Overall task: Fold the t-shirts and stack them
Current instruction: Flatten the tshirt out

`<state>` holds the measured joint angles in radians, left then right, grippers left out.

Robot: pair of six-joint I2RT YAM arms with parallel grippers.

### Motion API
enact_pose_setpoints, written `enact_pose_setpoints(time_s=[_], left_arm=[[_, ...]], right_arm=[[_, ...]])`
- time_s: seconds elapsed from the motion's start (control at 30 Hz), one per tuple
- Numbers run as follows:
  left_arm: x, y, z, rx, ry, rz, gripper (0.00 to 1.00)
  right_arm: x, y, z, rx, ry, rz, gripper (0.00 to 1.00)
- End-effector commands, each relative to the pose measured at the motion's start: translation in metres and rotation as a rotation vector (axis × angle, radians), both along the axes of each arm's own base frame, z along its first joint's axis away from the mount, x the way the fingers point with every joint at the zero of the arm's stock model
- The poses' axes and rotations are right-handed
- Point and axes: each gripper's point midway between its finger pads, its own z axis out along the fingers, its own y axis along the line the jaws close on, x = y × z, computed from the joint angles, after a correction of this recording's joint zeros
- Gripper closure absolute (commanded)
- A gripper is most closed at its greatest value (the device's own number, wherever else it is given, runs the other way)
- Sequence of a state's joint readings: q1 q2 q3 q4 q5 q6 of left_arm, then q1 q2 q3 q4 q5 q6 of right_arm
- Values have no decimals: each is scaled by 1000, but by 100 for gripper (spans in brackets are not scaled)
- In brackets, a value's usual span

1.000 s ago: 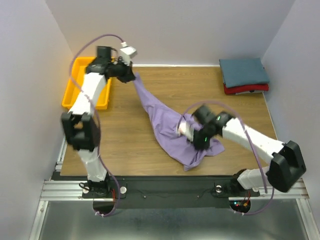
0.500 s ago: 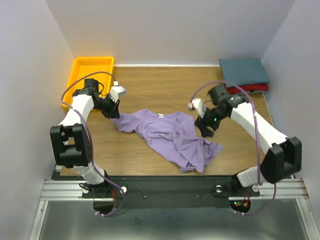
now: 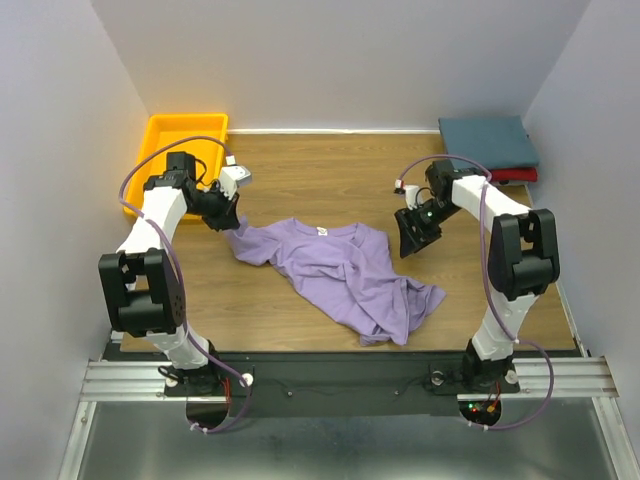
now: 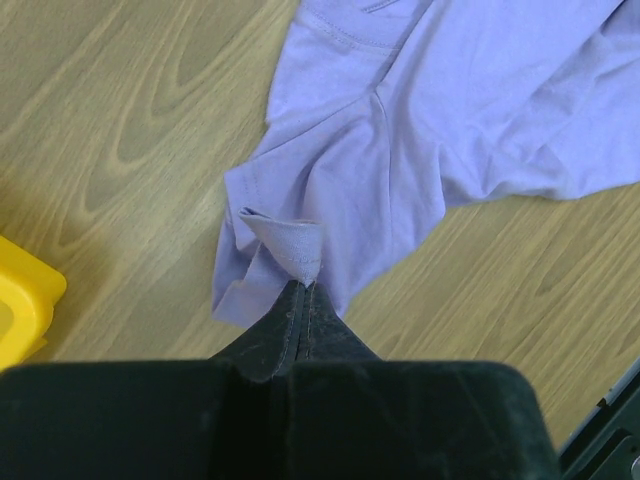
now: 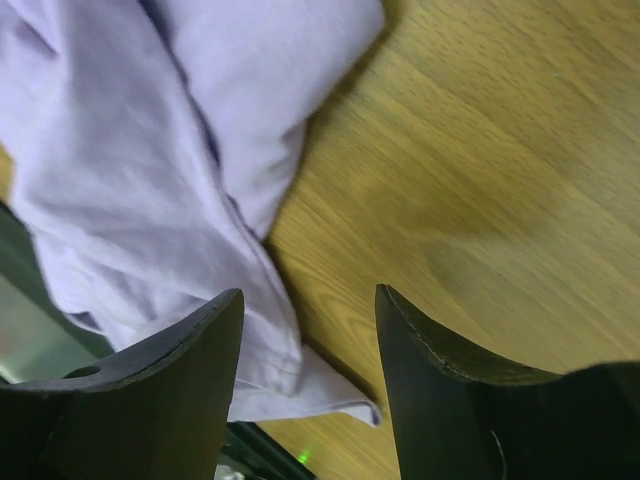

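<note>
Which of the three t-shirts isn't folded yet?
The lavender-purple cloth t-shirt, lying crumpled mid-table, its edge pinched by the left gripper; the dark teal folded t-shirt sits on the red folded t-shirt, far right.

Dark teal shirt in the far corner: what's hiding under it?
A folded red shirt lies under the dark teal shirt. Only its near edge peeks out. The rest is covered, so anything more beneath cannot be seen.
</note>
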<state>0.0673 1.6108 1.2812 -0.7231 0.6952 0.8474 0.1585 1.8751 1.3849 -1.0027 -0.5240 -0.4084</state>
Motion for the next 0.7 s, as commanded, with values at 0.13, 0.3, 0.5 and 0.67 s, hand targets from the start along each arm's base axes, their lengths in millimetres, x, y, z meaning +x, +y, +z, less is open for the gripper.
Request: enact_pose_setpoints(time_s=[0.13,0.3,0.5,0.67], left_arm=[[8,-5,17,-25,-58,-13,100],[11,-7,16,-39,-54,-7,100],[16,-8,21,-42,-70,-7,100],[26,-13,27,-63,-76,-2,100]], right_arm=[[1,30,24,166,43,-52,37],[42,35,3,154,23,-171,36],[63,43,-18,124,12,-213,35],[61,56,-33,136,51,-185,58]])
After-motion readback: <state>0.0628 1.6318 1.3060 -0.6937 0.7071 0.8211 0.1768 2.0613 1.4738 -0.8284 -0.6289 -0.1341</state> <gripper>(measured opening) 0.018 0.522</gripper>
